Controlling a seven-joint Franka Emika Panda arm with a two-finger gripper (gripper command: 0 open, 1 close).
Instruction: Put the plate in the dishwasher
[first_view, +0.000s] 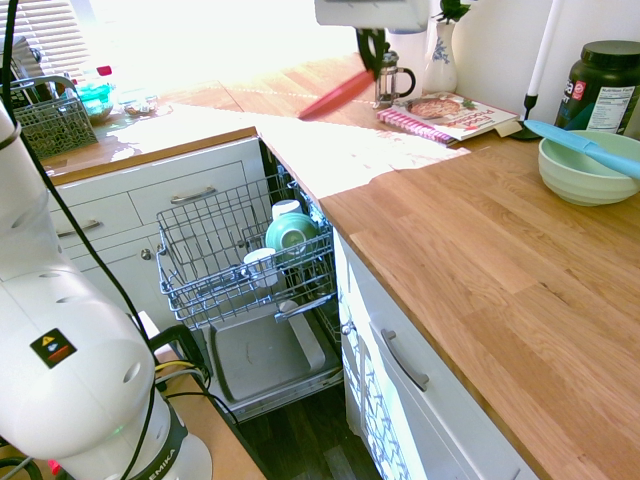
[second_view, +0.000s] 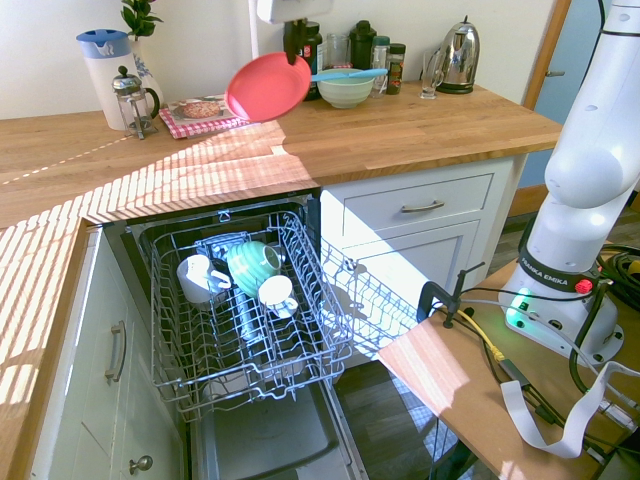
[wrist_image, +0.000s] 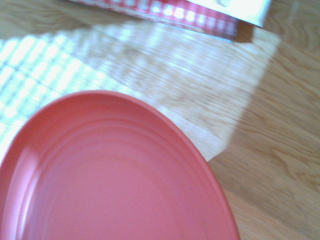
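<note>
With the plate (second_view: 268, 88) off the worktop (second_view: 420, 130) and up in the air, the picking-up half of the job looks done. Gripper (second_view: 294, 58) has its jaws closed on the plate's rim; plate hangs tilted, its face turned toward the second exterior camera, nearly edge-on in the first exterior view. Wrist view: red rim and shallow well over sunlit wood, a checked cloth nearby. Dishwasher (second_view: 330, 345) stands open, upper rack (second_view: 215, 352) pulled out. In the rack: a green bowl (second_view: 253, 266) leaning on its side, a white mug (second_view: 202, 279) and a white cup (second_view: 277, 296) to either side of it. Plate is well apart from all that, above the counter, not over the rack. Left to do, by my reading: carry it across the counter edge, lower it into a free stretch of wires, let go, withdraw. Perhaps halfway. Placing seems the harder part; the rim could catch on a tine or knock the bowl.
</note>
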